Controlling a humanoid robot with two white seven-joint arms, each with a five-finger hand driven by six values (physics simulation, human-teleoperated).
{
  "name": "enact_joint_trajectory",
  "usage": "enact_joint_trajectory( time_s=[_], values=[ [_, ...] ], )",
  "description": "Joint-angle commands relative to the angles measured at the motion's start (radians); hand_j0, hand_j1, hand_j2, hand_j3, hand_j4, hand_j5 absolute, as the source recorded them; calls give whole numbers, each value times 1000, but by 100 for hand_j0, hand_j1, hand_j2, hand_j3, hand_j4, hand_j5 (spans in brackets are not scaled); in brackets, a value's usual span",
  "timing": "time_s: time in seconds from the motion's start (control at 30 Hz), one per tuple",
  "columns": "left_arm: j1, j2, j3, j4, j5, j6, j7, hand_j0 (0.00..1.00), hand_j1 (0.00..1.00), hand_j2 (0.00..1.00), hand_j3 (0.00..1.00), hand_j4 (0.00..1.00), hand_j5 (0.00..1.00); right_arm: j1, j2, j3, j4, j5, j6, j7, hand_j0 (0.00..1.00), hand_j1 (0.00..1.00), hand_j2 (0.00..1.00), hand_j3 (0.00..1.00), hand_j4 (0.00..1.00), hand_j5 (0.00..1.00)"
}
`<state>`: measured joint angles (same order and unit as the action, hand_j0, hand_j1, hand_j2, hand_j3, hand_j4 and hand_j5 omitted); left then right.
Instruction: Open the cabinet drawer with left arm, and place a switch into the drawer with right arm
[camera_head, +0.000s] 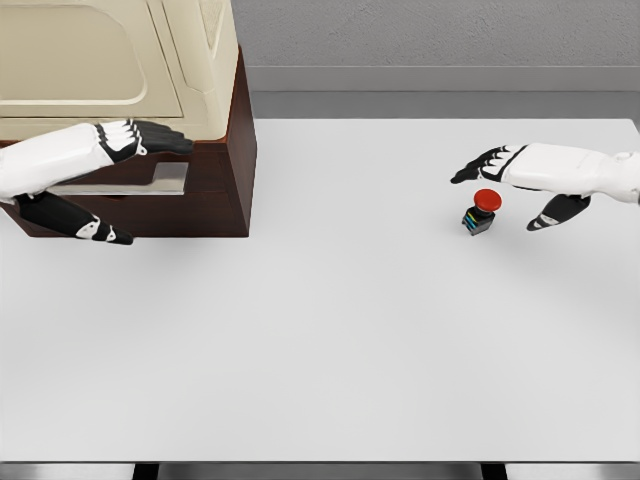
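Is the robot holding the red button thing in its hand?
No, the red switch sits on the white table, and the right hand hovers over it with spread fingers that do not grip it.

White table (330, 340), brown cabinet (215, 190) far-left, red-capped switch (482, 211) right

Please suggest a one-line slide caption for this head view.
Left hand reaches the cabinet drawer; open right hand hovers beside the red switch on the table.
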<state>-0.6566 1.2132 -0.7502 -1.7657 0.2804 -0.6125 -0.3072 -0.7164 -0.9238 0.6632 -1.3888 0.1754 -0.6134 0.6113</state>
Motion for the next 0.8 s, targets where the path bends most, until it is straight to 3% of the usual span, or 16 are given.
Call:
enact_joint_trajectory(
  time_s=[0.0, 0.2, 0.27, 0.33, 0.47, 0.6, 0.77],
  values=[
    [0, 6, 0, 0, 11, 2, -30, 100, 100, 100, 100, 100, 100, 0, 2, -1, 2, -5, 3, 0, 100, 100, 100, 100, 100, 100],
    [-37, 14, -1, -1, 102, 2, -233, 100, 100, 100, 100, 100, 100, -2, 16, -1, 30, -5, 3, 0, 100, 100, 100, 100, 100, 100],
    [-43, 26, -1, 0, 151, 2, -277, 100, 100, 100, 100, 100, 100, -2, 46, -2, 97, -7, 3, 0, 100, 100, 100, 100, 100, 100],
    [-43, 29, 0, 0, 194, 2, -286, 100, 100, 100, 100, 100, 100, -3, 75, -2, 154, -7, 3, 0, 100, 100, 100, 100, 100, 100],
    [-41, 61, -1, 0, 289, 2, -279, 100, 100, 100, 100, 100, 100, -9, 95, -2, 177, -1, 7, 0, 100, 100, 100, 100, 100, 100],
    [-64, 69, 0, 0, 298, 188, -288, 100, 100, 100, 100, 100, 100, -17, 126, -2, 201, 91, 18, 0, 100, 100, 100, 100, 100, 100],
    [-64, 74, 0, 0, 295, 275, -304, 100, 100, 100, 100, 100, 100, -17, 163, 3, 229, 102, 15, 0, 100, 100, 100, 100, 100, 100]
  ],
)
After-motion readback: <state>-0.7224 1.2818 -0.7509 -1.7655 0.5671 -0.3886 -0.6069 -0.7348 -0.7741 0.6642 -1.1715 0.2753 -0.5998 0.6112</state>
